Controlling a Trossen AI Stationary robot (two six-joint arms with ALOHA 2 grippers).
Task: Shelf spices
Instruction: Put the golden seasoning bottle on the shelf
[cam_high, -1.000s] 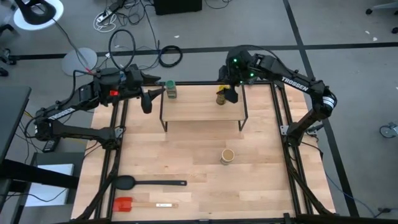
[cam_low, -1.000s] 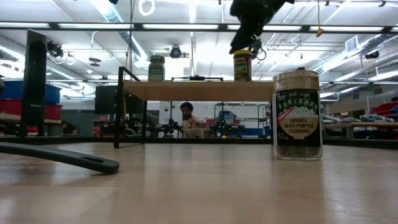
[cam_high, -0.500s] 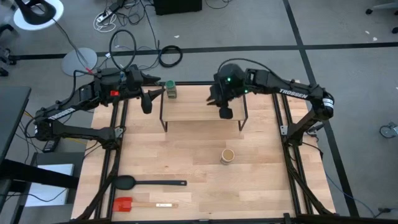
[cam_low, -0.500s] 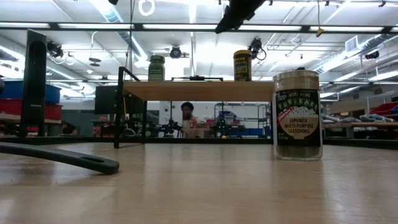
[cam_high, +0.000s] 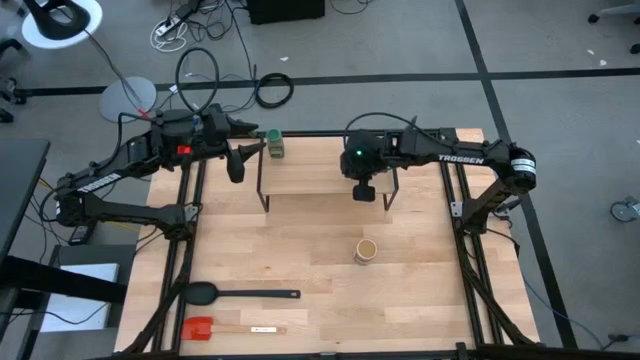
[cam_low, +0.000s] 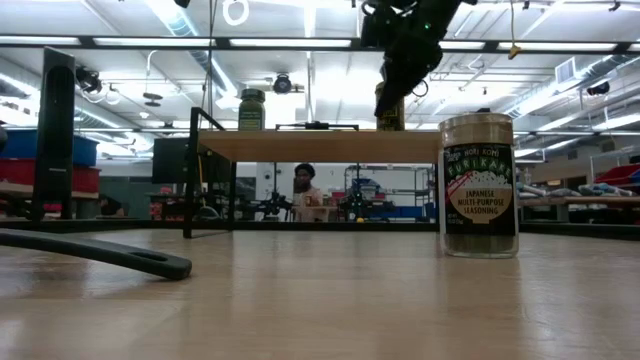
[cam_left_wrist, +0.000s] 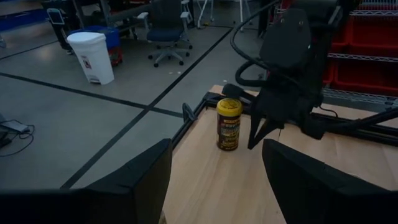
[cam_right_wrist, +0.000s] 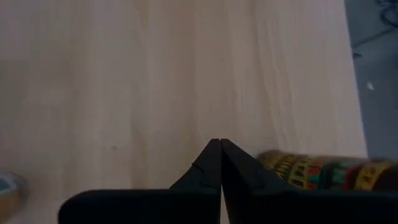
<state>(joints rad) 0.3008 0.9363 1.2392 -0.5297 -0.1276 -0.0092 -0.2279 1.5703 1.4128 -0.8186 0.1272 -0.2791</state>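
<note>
The shelf (cam_high: 322, 172) stands at the table's far middle. A green-lidded spice jar (cam_high: 274, 145) stands upright on its far left corner. The yellow-lidded jar (cam_left_wrist: 229, 124) stands upright on its right part; in the high view my right arm hides it. My right gripper (cam_left_wrist: 252, 142) is shut, pointing down just beside that jar and clear of it. A tan-topped jar (cam_high: 367, 250) stands on the tabletop nearer the front. My left gripper (cam_high: 237, 160) waits open at the shelf's left end, short of the green-lidded jar.
A black spoon (cam_high: 240, 294) and a red spatula (cam_high: 215, 328) lie near the table's near left corner. The tan-topped jar (cam_low: 479, 185) stands close to the low camera. A person (cam_low: 303, 185) shows in the room beyond the table.
My right gripper has drawn away from the yellow-lidded jar toward the table's near edge, rising and then coming down again beside it. Its fingers have come together. The jar stays upright on the shelf.
</note>
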